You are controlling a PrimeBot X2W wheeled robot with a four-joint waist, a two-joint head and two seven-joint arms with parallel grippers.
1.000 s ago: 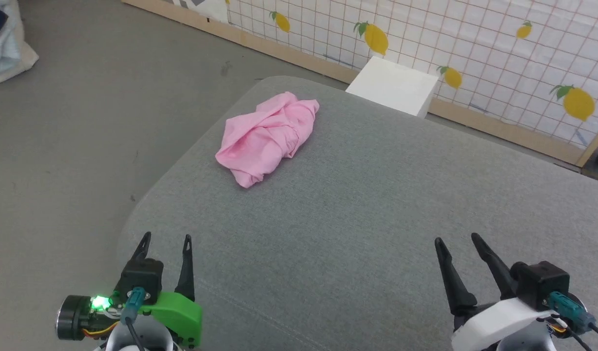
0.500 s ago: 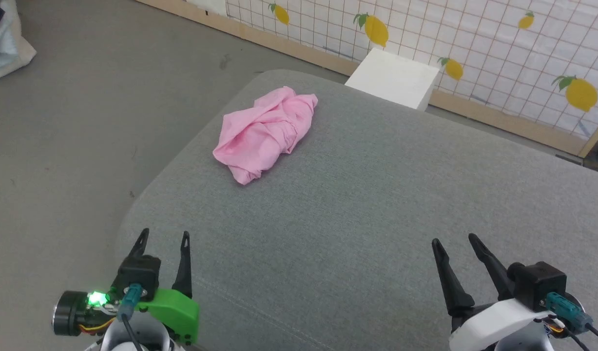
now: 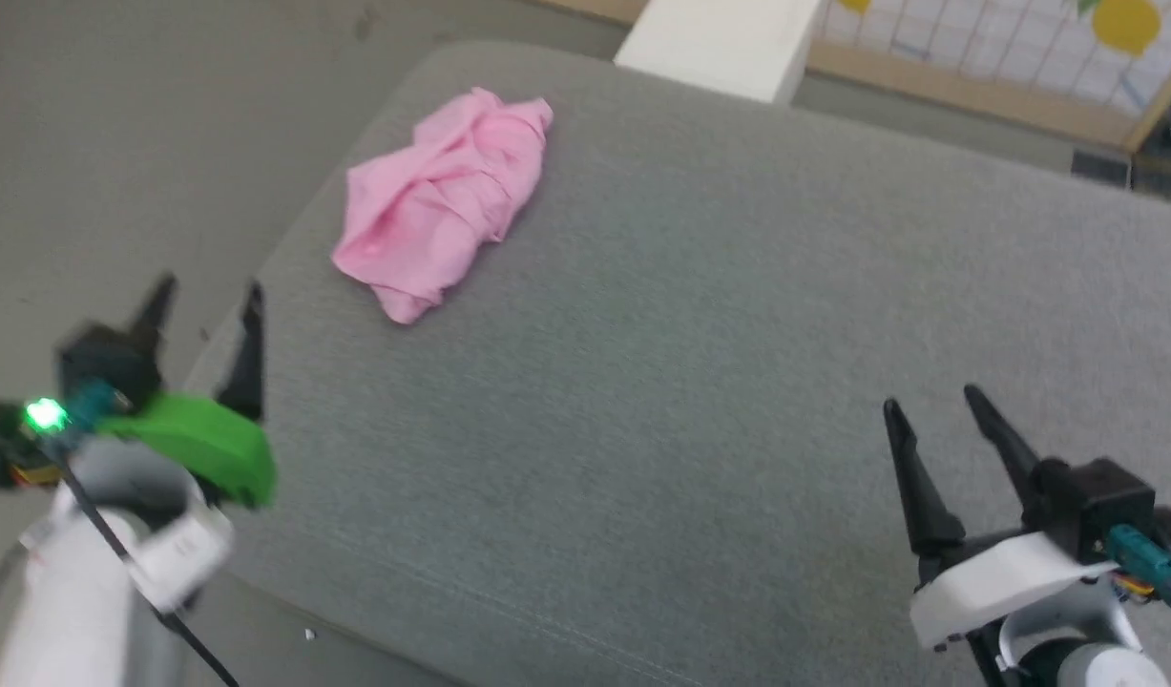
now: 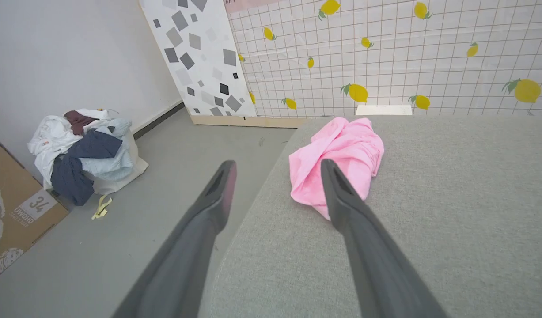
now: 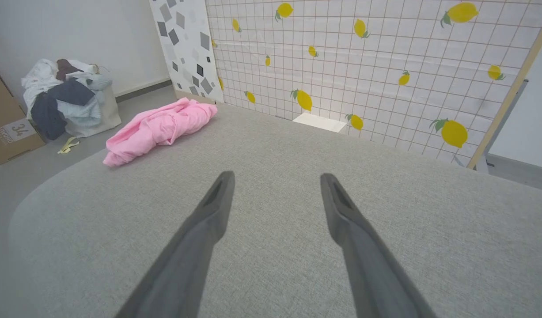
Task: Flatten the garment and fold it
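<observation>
The pink shorts [image 3: 442, 205] are seen crumpled in a heap near the far-left corner of the grey cushion [image 3: 661, 401], untouched. The L claw [image 3: 209, 286] is held released & empty at the cushion's left edge, short of the shorts. The R claw [image 3: 933, 399] is held released & empty over the near right, well apart.

Wrinkly thin pink cloth garment [image 3: 442, 196], matt grey woven fabric cushion [image 3: 690, 382]

Head camera high, looking down, wrist cameras low, forward, all sharing garment [image 3: 442, 200]
</observation>
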